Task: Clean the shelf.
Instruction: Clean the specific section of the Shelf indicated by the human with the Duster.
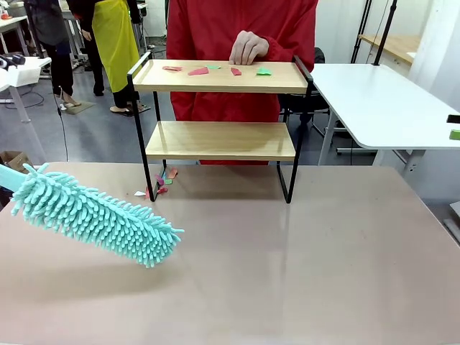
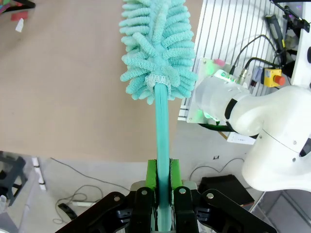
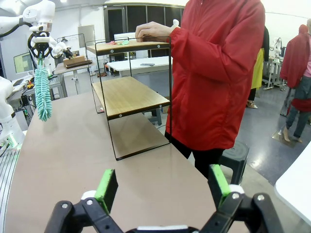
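Left pincer (image 2: 163,172) clenched on the duster (image 1: 93,215); right pincer (image 3: 163,187) released, empty. The shelf (image 1: 219,140) stands at the far side of the desk (image 1: 302,273); scraps (image 1: 199,71) on its top board (image 1: 284,80) are best swept with level strokes.

My duster (image 1: 93,215) is turquoise all over, fluffy head and handle alike. My right gripper (image 3: 163,187) is black with green pads (image 3: 107,189). The shelf (image 1: 219,140) has pale wood boards in a black frame. Scraps (image 1: 198,71) on top are red, pink and green. The table (image 1: 302,273) is dull tan; the person's jacket (image 1: 208,29) red
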Controlling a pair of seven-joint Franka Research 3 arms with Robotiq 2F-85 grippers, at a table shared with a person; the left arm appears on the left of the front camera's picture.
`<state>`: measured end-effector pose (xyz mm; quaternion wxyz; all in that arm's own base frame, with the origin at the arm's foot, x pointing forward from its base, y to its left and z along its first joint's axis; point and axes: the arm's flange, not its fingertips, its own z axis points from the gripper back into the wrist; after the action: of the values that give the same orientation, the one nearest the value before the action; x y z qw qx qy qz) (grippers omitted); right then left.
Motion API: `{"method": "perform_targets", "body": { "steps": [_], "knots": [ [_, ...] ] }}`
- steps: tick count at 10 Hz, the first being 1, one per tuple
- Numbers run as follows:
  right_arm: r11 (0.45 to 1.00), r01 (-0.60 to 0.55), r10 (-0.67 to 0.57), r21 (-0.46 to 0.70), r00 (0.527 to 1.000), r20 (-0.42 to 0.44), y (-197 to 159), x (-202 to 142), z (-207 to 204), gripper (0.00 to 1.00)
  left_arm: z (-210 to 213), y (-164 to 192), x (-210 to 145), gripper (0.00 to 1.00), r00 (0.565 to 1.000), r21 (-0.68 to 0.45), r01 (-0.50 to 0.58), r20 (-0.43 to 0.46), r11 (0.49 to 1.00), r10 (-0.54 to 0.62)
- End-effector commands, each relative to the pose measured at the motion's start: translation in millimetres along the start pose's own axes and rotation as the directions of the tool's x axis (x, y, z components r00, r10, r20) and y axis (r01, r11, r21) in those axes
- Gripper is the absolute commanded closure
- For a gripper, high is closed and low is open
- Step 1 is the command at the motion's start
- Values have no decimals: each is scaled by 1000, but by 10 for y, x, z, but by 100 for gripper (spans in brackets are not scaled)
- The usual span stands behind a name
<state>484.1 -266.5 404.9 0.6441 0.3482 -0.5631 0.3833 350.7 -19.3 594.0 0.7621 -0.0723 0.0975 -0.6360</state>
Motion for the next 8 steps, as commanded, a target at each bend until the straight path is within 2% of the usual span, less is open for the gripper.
{"method": "perform_targets", "body": {
  "steps": [1, 4, 5, 7, 8],
  "knots": [
    [1000, -8, 8, 1, 1000, -1, 10, 42, -11, 0, 0, 0, 0, 87, 1000, 0, 0, 0, 1000, 0],
    [1000, -8, 8, 1, 1000, -1, 10, 42, -11, 0, 167, -17, -47, 87, 988, 19, -42, 150, 999, 39],
    [1000, -8, 8, 1, 1000, -1, 10, 42, -11, 0, 247, -45, -32, 87, 978, 39, -20, 209, 999, 12],
    [1000, -8, 8, 1, 1000, -1, 10, 42, -11, 0, 532, -132, 55, 87, 936, 90, -3, 350, 996, -29],
    [1000, -8, 8, 1, 1000, -1, 10, 42, -11, 0, 757, -207, 133, 87, 902, 88, -53, 431, 995, 10]
  ]
}}
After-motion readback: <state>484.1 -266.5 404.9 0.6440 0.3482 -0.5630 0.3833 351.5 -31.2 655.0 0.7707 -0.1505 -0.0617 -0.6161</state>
